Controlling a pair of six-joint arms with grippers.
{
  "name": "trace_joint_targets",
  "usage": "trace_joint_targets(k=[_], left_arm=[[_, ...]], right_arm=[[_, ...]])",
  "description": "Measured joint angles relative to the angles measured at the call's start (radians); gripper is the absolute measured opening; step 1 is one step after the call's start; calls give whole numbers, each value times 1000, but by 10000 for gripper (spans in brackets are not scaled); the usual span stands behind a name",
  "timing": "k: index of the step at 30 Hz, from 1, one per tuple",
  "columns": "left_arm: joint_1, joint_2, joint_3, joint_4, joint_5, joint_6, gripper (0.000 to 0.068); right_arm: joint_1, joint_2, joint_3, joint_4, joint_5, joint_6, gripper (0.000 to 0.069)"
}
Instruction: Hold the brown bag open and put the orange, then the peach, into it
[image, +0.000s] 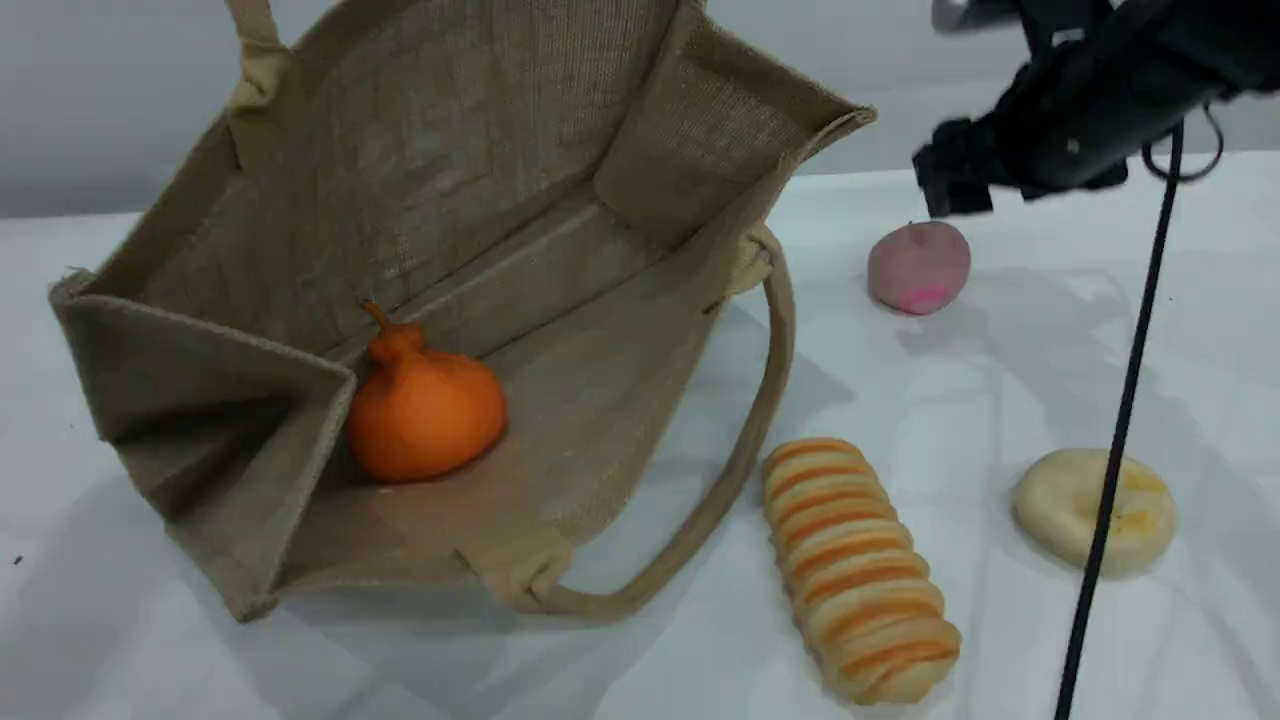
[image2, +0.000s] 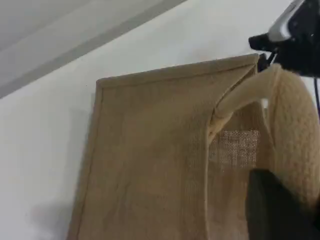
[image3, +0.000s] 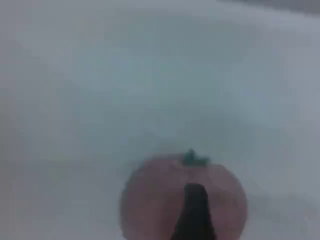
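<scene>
The brown bag lies on its side with its mouth held wide toward the scene camera. Inside it, on the lower wall, rests the orange. My left gripper is above the scene view's top edge. In the left wrist view it is shut on the bag's upper handle, lifting that side. The peach sits on the table to the bag's right. My right gripper hangs open just above and behind it. In the right wrist view one fingertip shows in front of the peach.
A striped orange-and-cream loaf lies at the front, right of the bag's lower handle. A cream-yellow disc sits at the far right, crossed by a black cable hanging from the right arm.
</scene>
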Motion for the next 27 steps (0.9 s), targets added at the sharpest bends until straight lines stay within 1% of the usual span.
trace_joint_targets(k=[3, 5, 9, 15, 21, 22, 24, 25, 27], left_arm=[[0, 0, 0, -1, 0, -13, 75], [0, 0, 0, -1, 0, -28, 75], [0, 0, 0, -1, 0, -29, 75], [0, 0, 0, -2, 0, -29, 75], [0, 0, 0, -2, 0, -30, 74], [0, 0, 0, -2, 0, -31, 74], [0, 0, 0, -2, 0, -32, 74], [0, 0, 0, -2, 0, -32, 74], [0, 0, 0, -2, 0, -32, 74]], right_arm=[[0, 15, -11, 17, 5, 2, 498], [9, 14, -33, 19, 10, 2, 498], [23, 19, -73, 19, 19, 2, 498], [38, 64, -78, 19, 19, 3, 498], [40, 102, -78, 19, 63, 3, 492], [40, 100, -78, 19, 64, 3, 475], [40, 99, -78, 19, 66, 3, 405], [40, 99, -78, 19, 75, 3, 344], [40, 99, -78, 19, 97, 3, 192]])
